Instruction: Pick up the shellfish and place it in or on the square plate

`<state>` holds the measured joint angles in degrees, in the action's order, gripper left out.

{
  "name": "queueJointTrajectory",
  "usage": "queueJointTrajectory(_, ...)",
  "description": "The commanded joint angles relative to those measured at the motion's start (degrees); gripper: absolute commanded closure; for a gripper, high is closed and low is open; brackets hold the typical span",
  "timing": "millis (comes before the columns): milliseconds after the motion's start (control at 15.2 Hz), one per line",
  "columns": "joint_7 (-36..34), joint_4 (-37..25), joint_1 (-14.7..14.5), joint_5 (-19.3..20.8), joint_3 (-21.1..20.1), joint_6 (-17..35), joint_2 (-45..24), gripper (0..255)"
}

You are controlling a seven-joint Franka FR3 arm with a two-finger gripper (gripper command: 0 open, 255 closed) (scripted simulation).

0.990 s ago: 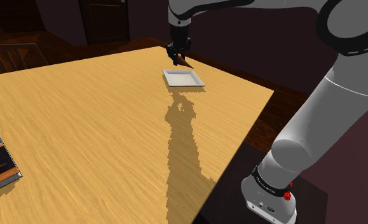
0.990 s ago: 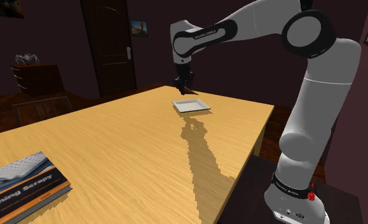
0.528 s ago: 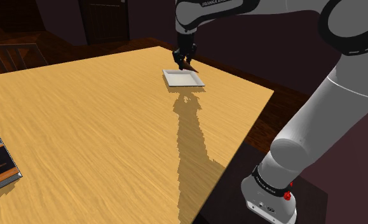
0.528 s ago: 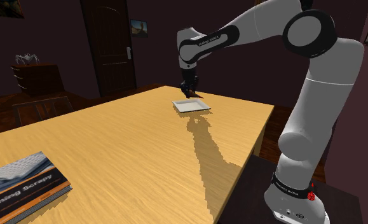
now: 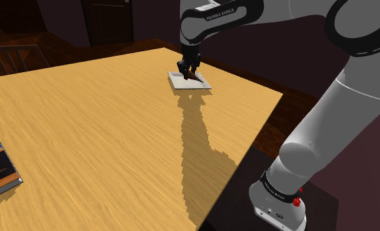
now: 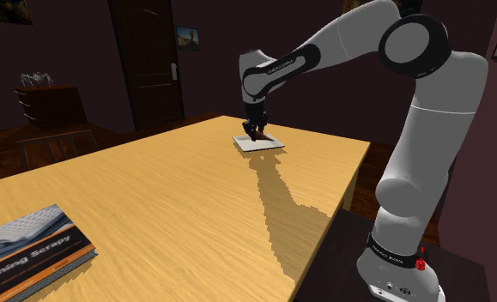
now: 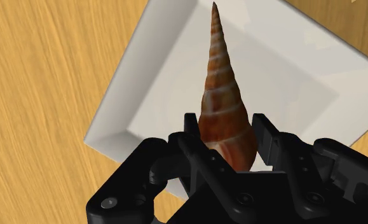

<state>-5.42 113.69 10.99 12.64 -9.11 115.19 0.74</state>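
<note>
Brown, banded and tapering to a sharp tip, the shellfish (image 7: 222, 95) is clamped at its wide end between the two black fingers (image 7: 190, 130) of the hand (image 7: 225, 127). Its point slants outward, toward the rim of the white square plate (image 7: 122, 111) (whether the tip touches the plate, I cannot tell). The plate lies flat on the wooden counter (image 5: 103, 131), near its far corner, and the white arm (image 6: 341, 39) reaches over above it. A book (image 6: 27, 244) lies at the counter's opposite end, well apart from the plate, and the arm's shadow (image 5: 198, 151) runs across the wood from the plate to the near edge.
</note>
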Motion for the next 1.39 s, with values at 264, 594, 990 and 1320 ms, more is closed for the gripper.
queueJointTrajectory(264,-0.10,0.33,0.00,0.05,0.00,0.41,-0.05,255)
queueJointTrajectory(594,-0.10,0.33,0.00,0.05,0.00,0.41,-0.06,0)
queueJointTrajectory(990,0.34,-3.78,-0.45,-0.66,-0.46,-5.07,1.30,0)
queueJointTrajectory(1320,0.43,-4.98,-0.57,-0.80,-0.58,-6.53,1.54,0)
